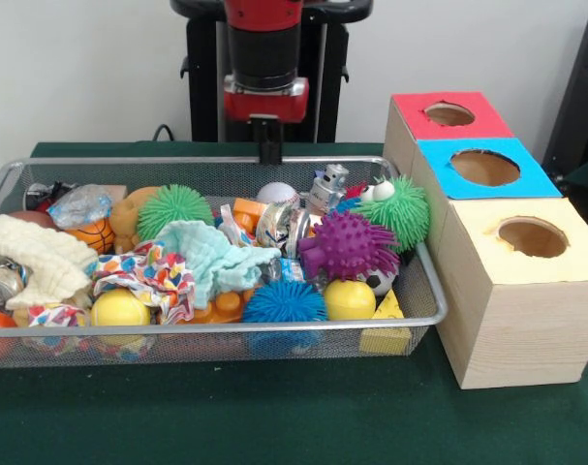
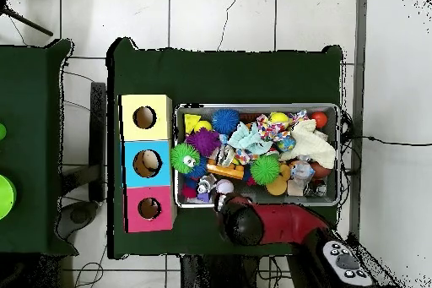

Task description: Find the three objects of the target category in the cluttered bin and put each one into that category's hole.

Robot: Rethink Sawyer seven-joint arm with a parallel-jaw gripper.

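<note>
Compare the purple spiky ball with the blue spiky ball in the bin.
Colour: the purple spiky ball is deep purple, the blue spiky ball bright blue. Spikes: the purple ball's are thick and stubby, the blue ball's fine and hair-like. Place: in the front view the purple ball lies high on the pile by the green spiky ball; the blue ball sits lower, against the bin's front wall. Both are round, soft-looking spiky toys.

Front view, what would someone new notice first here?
Probably the wire bin heaped with bright toys, with a purple spiky ball near its right end beside a green one. Right of the bin stands a row of three wooden boxes with holes, topped red, blue and yellow.
</note>
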